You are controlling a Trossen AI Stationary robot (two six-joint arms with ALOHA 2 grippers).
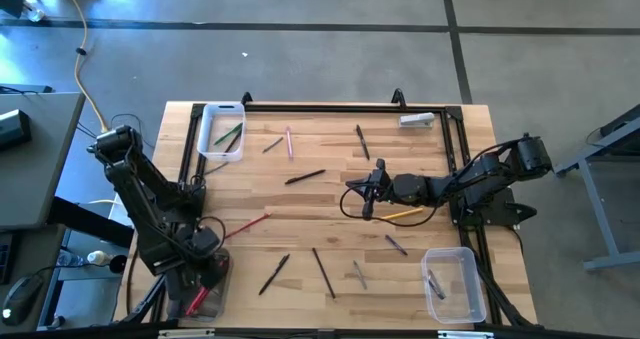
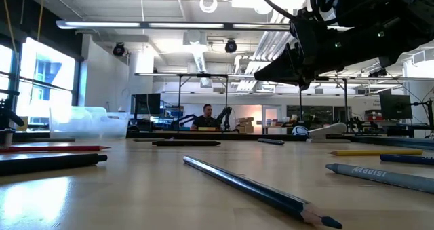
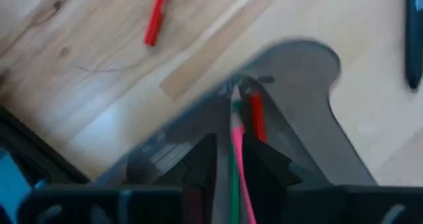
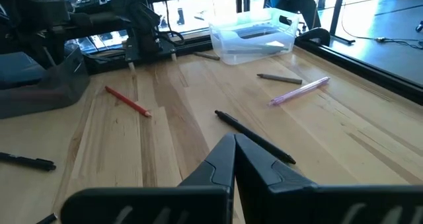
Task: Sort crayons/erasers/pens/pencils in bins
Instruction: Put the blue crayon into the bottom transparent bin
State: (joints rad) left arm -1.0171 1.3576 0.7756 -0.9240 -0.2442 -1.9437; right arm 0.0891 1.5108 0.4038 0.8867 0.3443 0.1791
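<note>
From up top I've got my left gripper [image 1: 207,275] over the grey bin [image 1: 212,297] at the near-left corner and my right gripper [image 1: 367,201] mid-table by a yellow pencil [image 1: 404,214]. Left wrist cam: jaws partly open around a pink stick [image 3: 236,145] and a green one [image 3: 232,184]. Right wrist cam: jaws shut, empty, black pen [image 4: 254,137] just ahead. These look light, stiff and roll-prone, so I'd pinch mid-length.

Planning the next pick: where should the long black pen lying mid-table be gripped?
Probably mid-length, from straight above, closing across its width: the long black pen lies flat and slim on the wooden table, nothing touching it.
</note>
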